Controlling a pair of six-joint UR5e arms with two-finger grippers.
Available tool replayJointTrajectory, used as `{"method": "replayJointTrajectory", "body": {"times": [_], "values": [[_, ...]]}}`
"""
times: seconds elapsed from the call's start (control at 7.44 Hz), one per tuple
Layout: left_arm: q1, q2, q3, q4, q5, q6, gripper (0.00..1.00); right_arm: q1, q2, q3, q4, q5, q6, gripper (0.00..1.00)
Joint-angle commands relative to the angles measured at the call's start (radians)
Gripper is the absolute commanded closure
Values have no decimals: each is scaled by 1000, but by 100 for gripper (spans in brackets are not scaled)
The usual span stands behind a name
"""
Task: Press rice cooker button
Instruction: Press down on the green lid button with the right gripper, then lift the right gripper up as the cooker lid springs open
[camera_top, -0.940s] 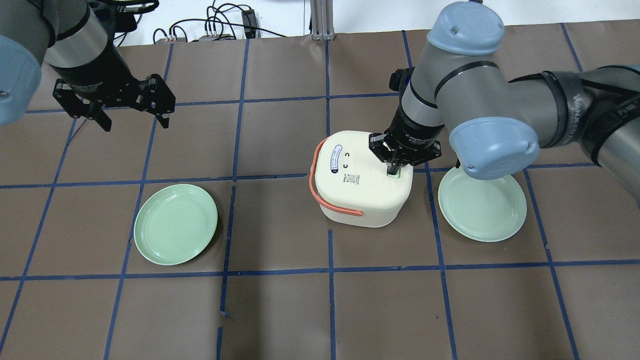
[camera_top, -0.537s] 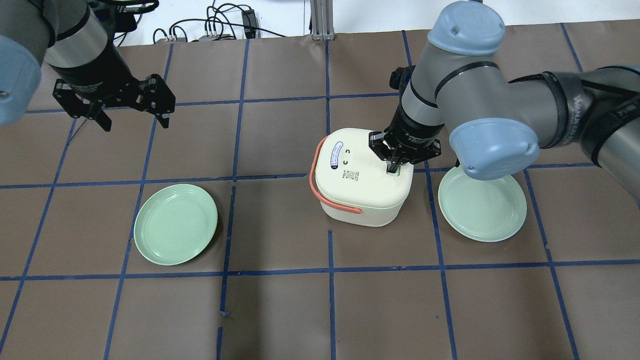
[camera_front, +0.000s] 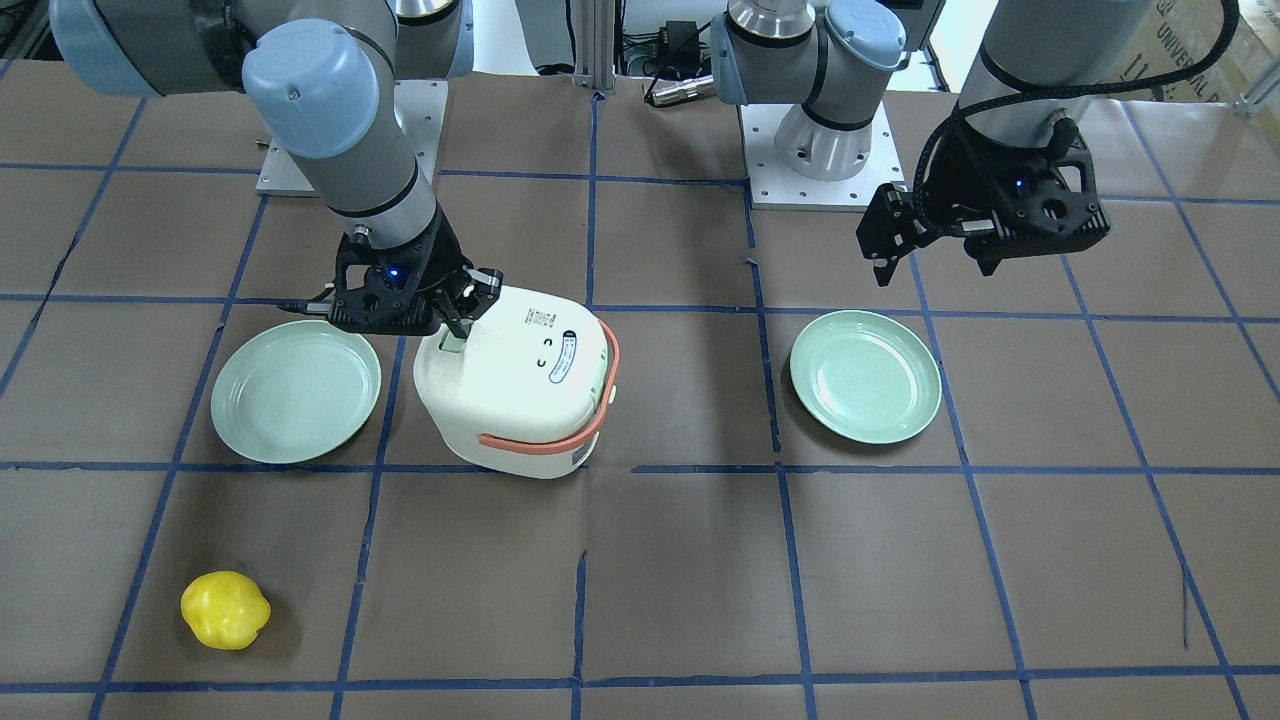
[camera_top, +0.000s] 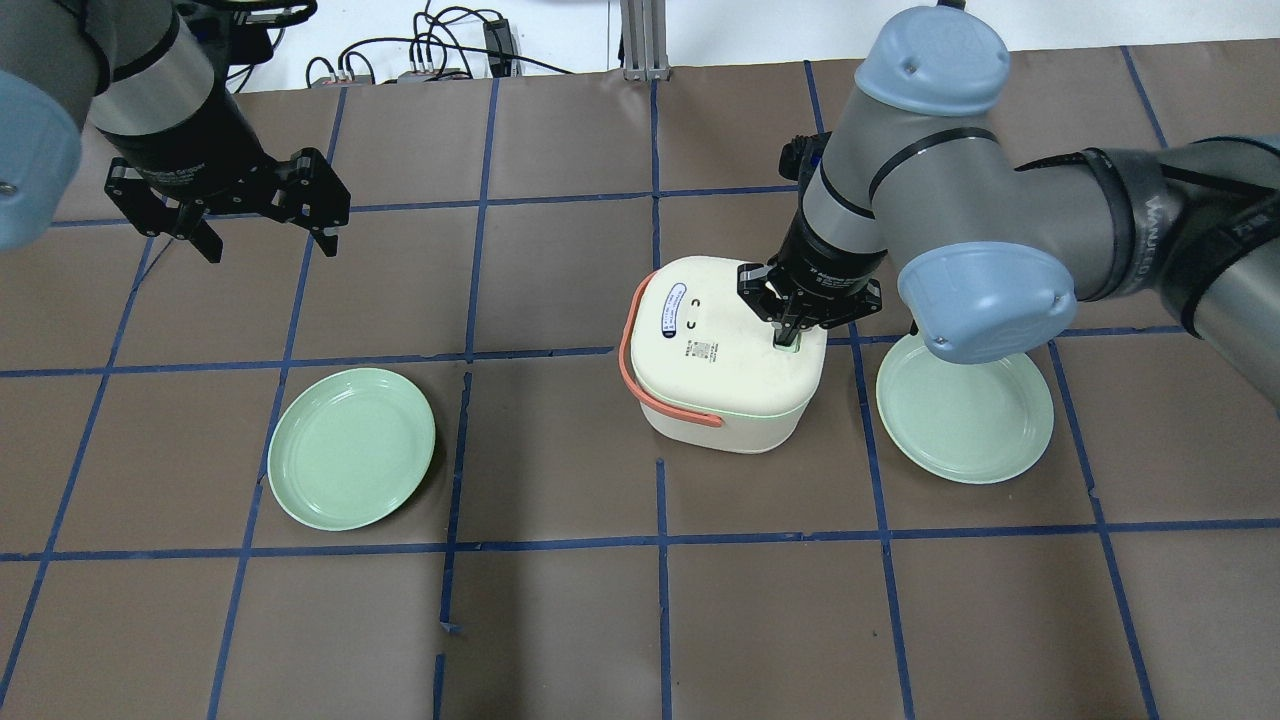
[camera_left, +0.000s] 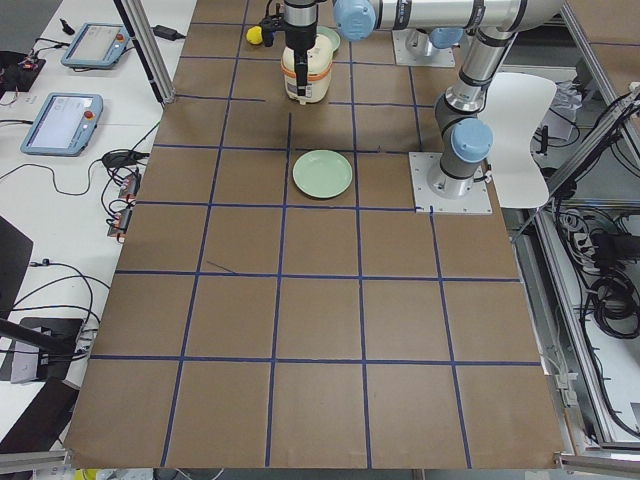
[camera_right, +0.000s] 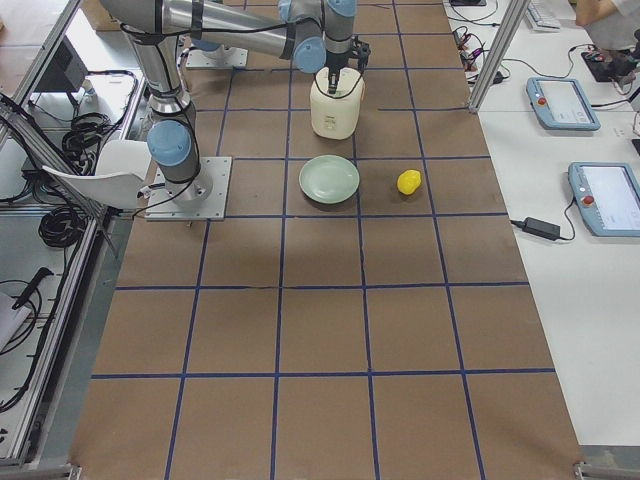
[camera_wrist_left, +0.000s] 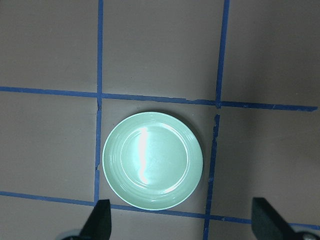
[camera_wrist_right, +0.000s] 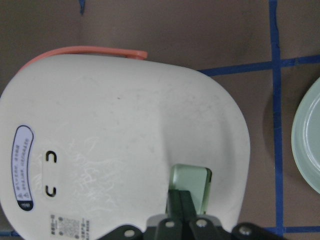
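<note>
We log right gripper (camera_top: 786, 338) pinched closed, empty, tips on rice cooker (camera_top: 720, 375) green button (camera_wrist_right: 194, 184); left gripper (camera_top: 270, 247) spread wide, empty, above bench (camera_top: 560, 620).

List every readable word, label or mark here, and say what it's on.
"UNIVERSAL", cut off: on the box behind the table.
Two "C"-like marks: on the cooker lid, beside its oval label.
Print on the oval label and on the small sticker: too small to read.
Lettering on the right arm's sleeve: too blurred to read.
</note>
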Motion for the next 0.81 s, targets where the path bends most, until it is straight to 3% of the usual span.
{"method": "replayJointTrajectory", "body": {"times": [0.0, 0.13, 0.27, 0.67], "values": [[0, 0, 0, 0, 0, 0, 0, 0, -2, -50, -21, -12, 18, 31], [0, 0, 0, 0, 0, 0, 0, 0, 7, -125, 6, -27, 18, 9], [0, 0, 0, 0, 0, 0, 0, -5, 20, -186, 55, -28, 18, 2], [0, 0, 0, 0, 0, 0, 0, -32, 85, -329, 153, -55, -5, 0]]}}
